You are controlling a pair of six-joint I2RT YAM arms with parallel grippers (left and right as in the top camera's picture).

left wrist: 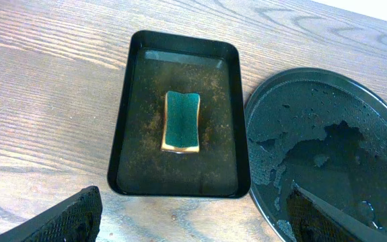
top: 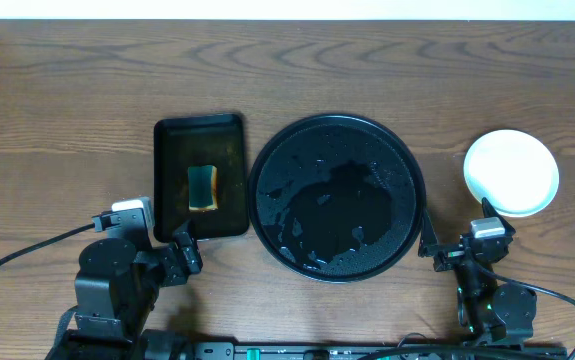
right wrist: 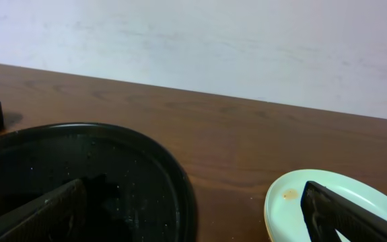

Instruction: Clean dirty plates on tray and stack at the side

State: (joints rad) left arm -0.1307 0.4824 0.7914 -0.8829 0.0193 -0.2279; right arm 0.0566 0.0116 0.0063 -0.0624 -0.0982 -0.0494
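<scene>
On the wooden table [top: 67, 90], the round black tray [top: 367, 160] lies wet and bare in the middle, with a smaller rectangular tray [top: 172, 150] just left of it. The plate sits off the tray on the table to its right. Both arms are folded low at the near edge, the left gripper [left wrist: 190, 205] facing the sponge [left wrist: 181, 122] in the rectangular tray and the right gripper [right wrist: 193, 195] between tray and plate, each with fingers spread wide and holding nothing.

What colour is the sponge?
The sponge is dark green on top, yellow underneath; clearest in the left wrist view.
</scene>
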